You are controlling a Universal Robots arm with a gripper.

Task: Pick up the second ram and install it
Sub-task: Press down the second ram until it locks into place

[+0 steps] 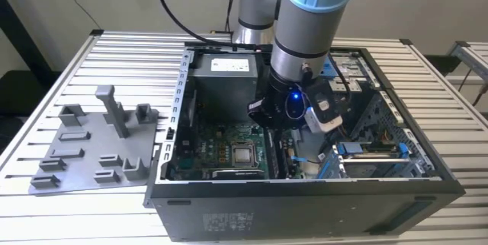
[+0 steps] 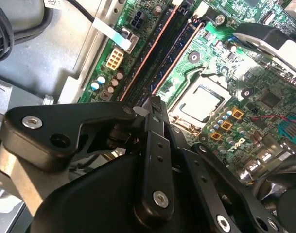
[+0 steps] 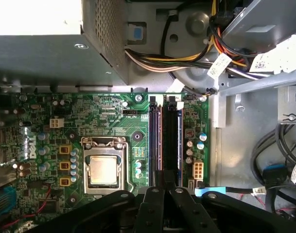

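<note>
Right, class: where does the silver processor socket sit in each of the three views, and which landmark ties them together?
Exterior view: processor socket on the green motherboard, to the exterior view's left of the arm's wrist.
First wrist view: socket beside the long black memory slots.
Second wrist view: socket beside the same slots.
Shared landmark: the memory slots.

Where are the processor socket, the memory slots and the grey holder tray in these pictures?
Socket (image 3: 103, 169): first wrist view, on the middle of its silver plate.
Slots (image 3: 171, 141): first wrist view, midway along the dark slot beside the capacitors.
Tray (image 1: 84, 153): exterior view, on a flat part of its base, at the case's left.
</note>
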